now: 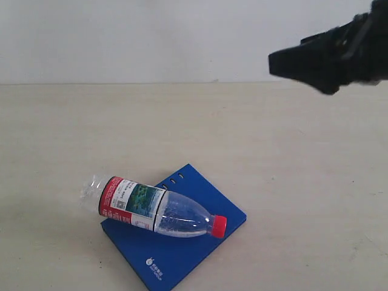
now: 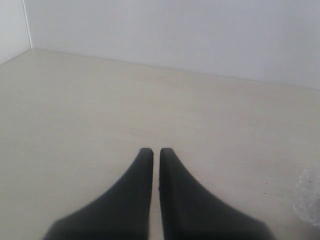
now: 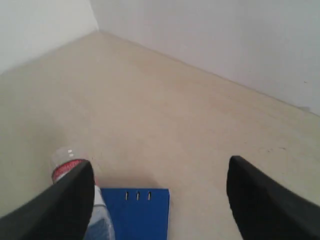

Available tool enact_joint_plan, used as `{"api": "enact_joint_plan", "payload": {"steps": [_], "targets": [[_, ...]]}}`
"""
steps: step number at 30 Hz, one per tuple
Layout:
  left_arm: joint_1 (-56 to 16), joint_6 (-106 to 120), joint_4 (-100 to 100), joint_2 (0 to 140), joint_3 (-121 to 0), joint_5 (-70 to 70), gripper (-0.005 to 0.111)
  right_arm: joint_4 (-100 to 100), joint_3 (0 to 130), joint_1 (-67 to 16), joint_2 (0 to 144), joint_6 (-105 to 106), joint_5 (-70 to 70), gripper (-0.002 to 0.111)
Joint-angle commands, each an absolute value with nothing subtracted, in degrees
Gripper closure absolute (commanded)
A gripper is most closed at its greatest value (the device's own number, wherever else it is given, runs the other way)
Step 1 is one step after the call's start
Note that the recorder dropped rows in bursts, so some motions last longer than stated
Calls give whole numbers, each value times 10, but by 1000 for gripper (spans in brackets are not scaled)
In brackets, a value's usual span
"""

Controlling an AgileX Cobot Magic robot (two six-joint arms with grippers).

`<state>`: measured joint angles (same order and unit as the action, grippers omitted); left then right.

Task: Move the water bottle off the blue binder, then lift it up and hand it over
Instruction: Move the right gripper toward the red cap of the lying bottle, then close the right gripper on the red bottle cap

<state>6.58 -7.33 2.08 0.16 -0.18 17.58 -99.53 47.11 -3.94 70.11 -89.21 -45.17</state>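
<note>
The water bottle [image 1: 151,209], clear with a red cap and a red-white-green label, lies on its side across the blue binder [image 1: 182,248] on the table, its base overhanging the binder's left edge. My right gripper [image 1: 276,62] hangs high at the upper right, well apart from both. In the right wrist view it [image 3: 160,172] is open and empty, with the binder [image 3: 140,212] and part of the bottle [image 3: 65,167] below. My left gripper [image 2: 156,152] is shut on nothing over bare table; a sliver of clear plastic [image 2: 310,200], probably the bottle, shows at the frame edge.
A pale wooden tabletop [image 1: 273,151] spreads around the binder, meeting a white wall [image 1: 151,36] at the back. The binder's near corner reaches the bottom of the exterior view.
</note>
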Motion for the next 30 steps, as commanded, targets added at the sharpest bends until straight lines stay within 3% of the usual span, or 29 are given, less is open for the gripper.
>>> {"api": "enact_joint_plan", "payload": {"steps": [1, 10, 18, 30], "targets": [[61, -77, 24, 0, 0, 170, 102, -999, 475, -101, 762, -797, -436, 41], [61, -77, 24, 0, 0, 170, 102, -999, 382, -249, 833, -727, -296, 41], [61, -77, 24, 0, 0, 170, 102, -999, 339, -373, 856, -702, -12, 41], [61, -77, 24, 0, 0, 170, 102, -999, 368, -378, 920, -732, -92, 41]]}}
